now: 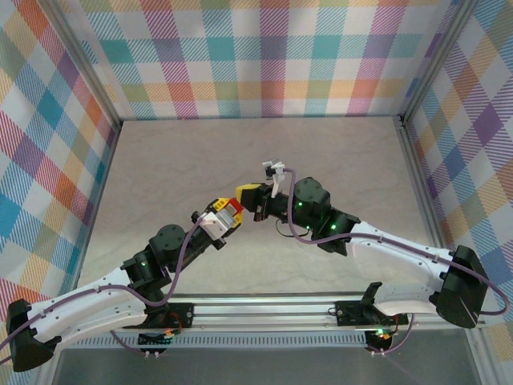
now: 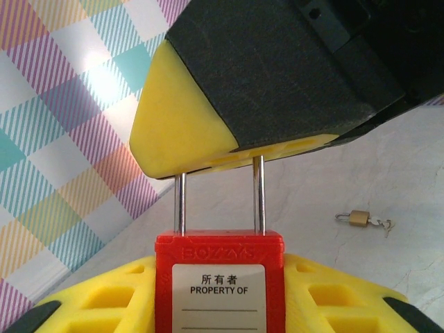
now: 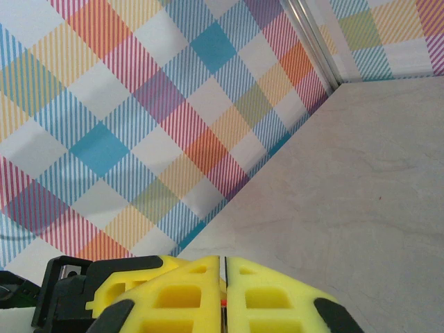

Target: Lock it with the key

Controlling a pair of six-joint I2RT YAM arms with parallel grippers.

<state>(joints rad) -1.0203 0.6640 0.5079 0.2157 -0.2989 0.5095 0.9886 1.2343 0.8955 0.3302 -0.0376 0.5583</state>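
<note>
Both engaged: left end effector (image 1: 228,213) is clamping the red plastic padlock (image 2: 219,277) steady, letting the fully closed right end effector (image 1: 244,196) bear on its steel shackle (image 2: 258,194).

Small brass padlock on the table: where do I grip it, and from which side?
Likely the body, from straight above, closing across its sides. The brass padlock lies flat on the table, thin shackle off one end, keys off the other; the body is the solid part.

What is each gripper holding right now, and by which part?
Left gripper clamps the red padlock by its body. Right gripper: jaws shut, anything held cannot be told.
</note>
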